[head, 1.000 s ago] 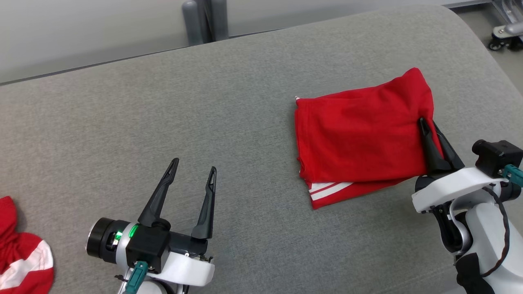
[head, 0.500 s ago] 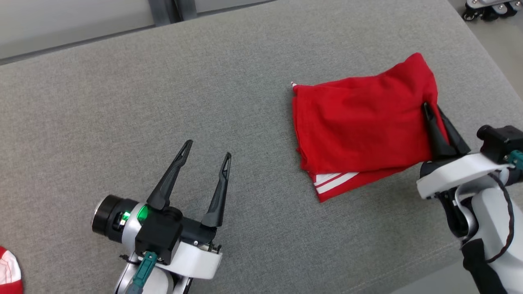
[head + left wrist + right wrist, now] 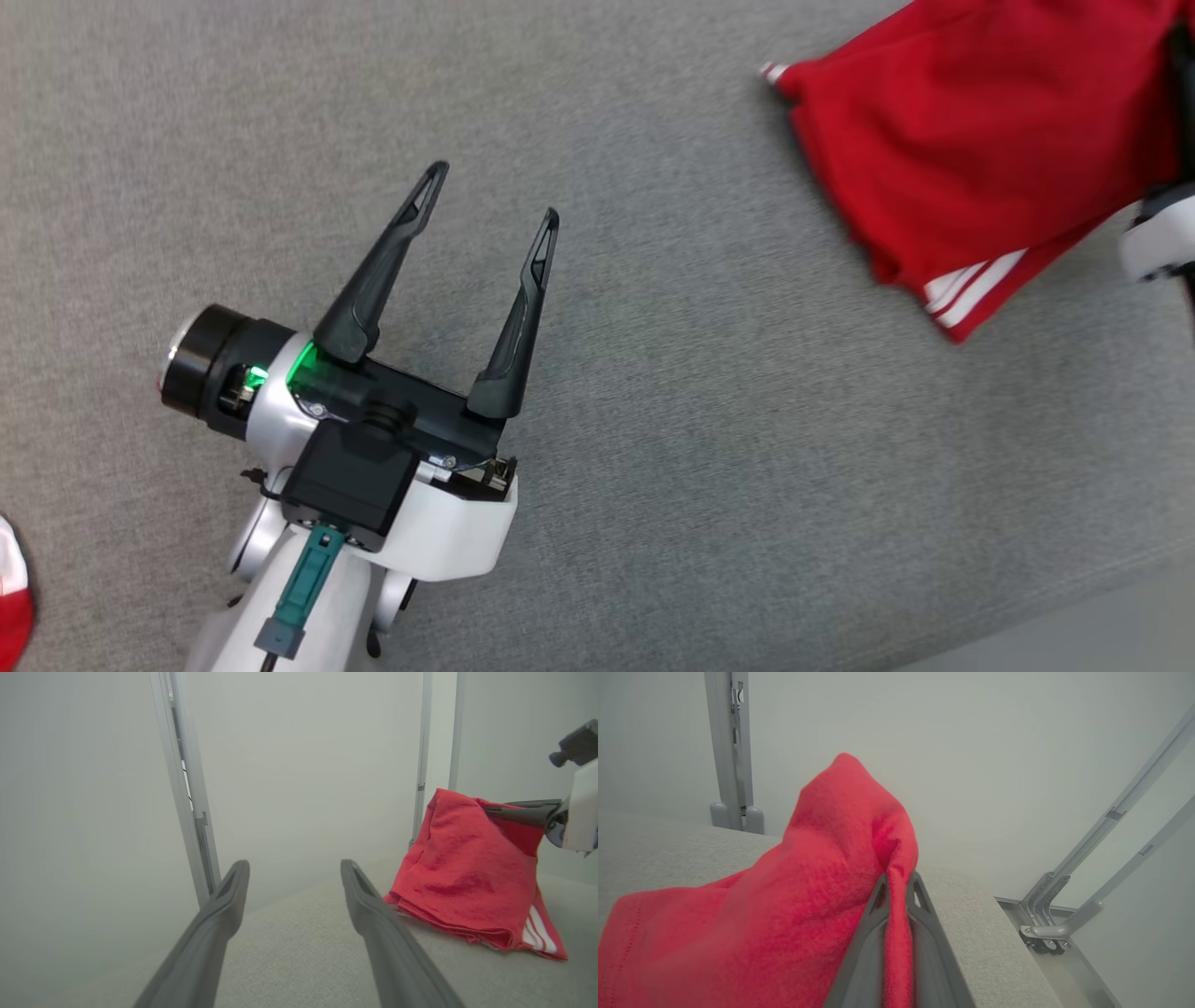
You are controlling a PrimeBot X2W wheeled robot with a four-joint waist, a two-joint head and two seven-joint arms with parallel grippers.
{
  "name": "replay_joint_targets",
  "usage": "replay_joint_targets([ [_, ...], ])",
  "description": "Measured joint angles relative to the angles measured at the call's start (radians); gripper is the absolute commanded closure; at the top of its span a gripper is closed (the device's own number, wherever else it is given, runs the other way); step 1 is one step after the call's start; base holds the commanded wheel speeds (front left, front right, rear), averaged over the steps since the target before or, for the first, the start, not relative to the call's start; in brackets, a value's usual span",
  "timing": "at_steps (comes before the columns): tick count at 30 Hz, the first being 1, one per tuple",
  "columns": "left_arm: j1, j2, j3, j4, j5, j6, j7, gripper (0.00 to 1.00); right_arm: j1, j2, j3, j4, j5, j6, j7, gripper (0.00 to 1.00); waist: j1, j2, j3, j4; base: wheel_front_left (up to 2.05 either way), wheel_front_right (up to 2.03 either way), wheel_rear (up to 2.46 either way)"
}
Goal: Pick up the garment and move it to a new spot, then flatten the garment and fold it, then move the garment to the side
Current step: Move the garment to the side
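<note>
The garment [image 3: 980,149] sits folded at two o'clock on the table [image 3: 747,467], one edge lifted by the right jaws, which are pinched shut on it. The left jaws gape wide and empty just left of centre. Folding looks done, and only the move aside seems left.

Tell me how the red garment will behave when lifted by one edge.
Probably floppy: the garment drapes from the right pincer in a peak, its lower edge sagging onto the grey surface. Likely light: one pinch holds it.
</note>
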Motion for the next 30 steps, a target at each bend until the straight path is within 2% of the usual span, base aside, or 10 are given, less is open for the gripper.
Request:
replay_joint_targets([
  [10,-0.031,0.022,0.003,-0.081,0.01,-0.001,0.027,0.0,-0.066,-0.081,-0.259,0.061,-0.183,0.0,0.0,1.0,0.0,0.0,0.11,0.056,0.0,0.0,0.0],
  [22,-0.059,0.032,-0.008,-0.106,0.018,-0.001,0.049,0.0,-0.13,-0.112,-0.417,0.075,-0.344,0.0,0.0,1.0,0.0,0.0,0.174,0.068,0.0,0.0,0.0],
  [27,-0.06,0.038,-0.008,-0.108,0.018,-0.001,0.05,0.0,-0.135,-0.11,-0.425,0.091,-0.392,0.0,0.0,1.0,0.0,0.0,0.176,0.067,0.0,0.0,0.0],
  [28,-0.06,0.038,-0.009,-0.107,0.018,-0.001,0.05,0.0,-0.136,-0.109,-0.429,0.1,-0.405,0.0,0.0,0.98,0.0,0.0,0.175,0.068,0.0,0.0,0.0],
  [29,-0.06,0.037,-0.01,-0.108,0.018,-0.001,0.05,0.0,-0.138,-0.108,-0.435,0.112,-0.418,0.0,0.0,0.86,0.0,0.0,0.174,0.069,0.0,0.0,0.0],
  [30,-0.06,0.036,-0.013,-0.108,0.018,-0.001,0.05,0.0,-0.142,-0.106,-0.441,0.124,-0.429,0.0,0.0,0.63,0.0,0.0,0.173,0.071,0.0,0.0,0.0],
])
